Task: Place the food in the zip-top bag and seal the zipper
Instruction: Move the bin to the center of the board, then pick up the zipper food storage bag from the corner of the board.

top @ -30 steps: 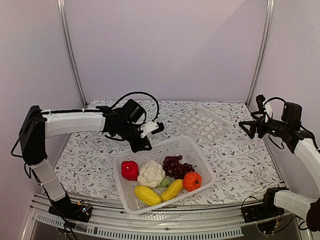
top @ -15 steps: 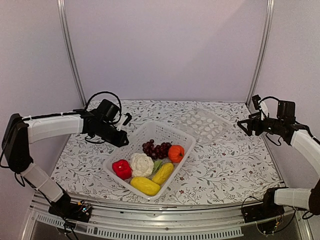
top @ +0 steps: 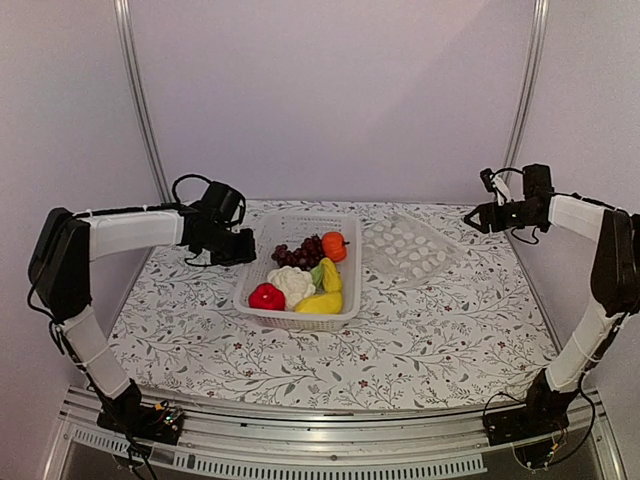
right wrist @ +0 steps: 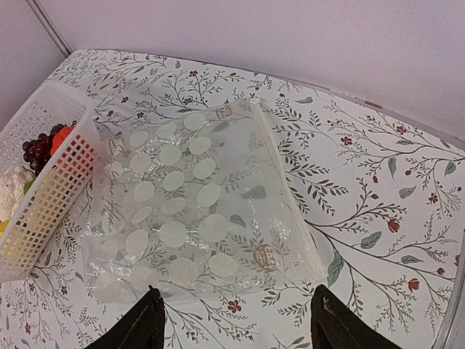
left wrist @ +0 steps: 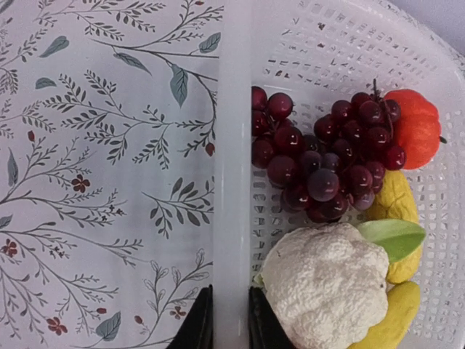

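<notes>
While I watch from beside the rig, the left gripper is opening to let go of the left rim of the white perforated plastic basket, one finger on each side of the wall (the wrist camera shows this plainly). All the food lies inside that basket. The small red toy pepper sits at the near left corner, with the knobbly white cauliflower just beside it. The dark purple grape bunch lies behind the cauliflower and touches it. The small orange pumpkin rests against the grapes at the far right corner. Two lumpy yellow pieces lie along the right wall, one behind the other, and a green leaf pokes out between them and the cauliflower. The basket stands on the flower-printed table, toward its far left.

Just to the basket's right lies the clear floppy zip-top bag printed with white oval spots, flat on the table; whether the two touch I cannot tell. A thin whitish zipper strip runs along the bag's edge away from the basket (pressed together or not, I cannot make out).

The right gripper hangs above the far right of the table, beyond the bag and turned toward it, its jaws partly open and grasping nothing.
</notes>
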Controlling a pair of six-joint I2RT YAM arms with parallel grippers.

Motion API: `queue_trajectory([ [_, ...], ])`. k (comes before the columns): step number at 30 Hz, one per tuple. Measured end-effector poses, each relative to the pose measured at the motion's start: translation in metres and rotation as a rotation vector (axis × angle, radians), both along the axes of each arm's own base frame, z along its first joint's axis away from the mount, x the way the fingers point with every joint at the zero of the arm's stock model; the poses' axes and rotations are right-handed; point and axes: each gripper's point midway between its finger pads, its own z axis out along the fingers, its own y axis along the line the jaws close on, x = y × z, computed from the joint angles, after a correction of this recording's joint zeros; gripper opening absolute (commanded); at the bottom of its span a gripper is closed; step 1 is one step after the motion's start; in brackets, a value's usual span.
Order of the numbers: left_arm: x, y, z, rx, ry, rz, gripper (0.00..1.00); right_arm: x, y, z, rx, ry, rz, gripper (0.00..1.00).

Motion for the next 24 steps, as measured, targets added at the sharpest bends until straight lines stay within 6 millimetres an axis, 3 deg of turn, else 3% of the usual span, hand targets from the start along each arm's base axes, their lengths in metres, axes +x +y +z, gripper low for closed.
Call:
queue_trajectory([
  [2,0.003,-0.004,0.002,-0.025,0.005,0.008,0.46,0.015,-0.001,-0.014,0.005,0.042,-0.001,0.66],
  [4,0.003,-0.008,0.005,-0.046,0.004,0.004,0.53,0.028,-0.003,-0.029,0.008,0.081,-0.002,0.67],
  [11,-0.017,0.001,0.034,-0.059,-0.074,-0.014,0.64,0.043,-0.006,-0.088,0.014,0.230,-0.007,0.68],
  [16,-0.032,0.005,0.061,-0.062,-0.156,-0.071,0.67,0.056,-0.009,-0.110,0.016,0.289,-0.016,0.65],
  [19,-0.040,-0.006,0.060,-0.038,-0.167,-0.141,0.67,0.064,-0.010,-0.118,0.018,0.306,-0.021,0.65],
  [24,-0.073,-0.042,0.056,-0.028,-0.169,-0.313,0.66,0.068,-0.012,-0.132,0.012,0.340,-0.032,0.65],
])
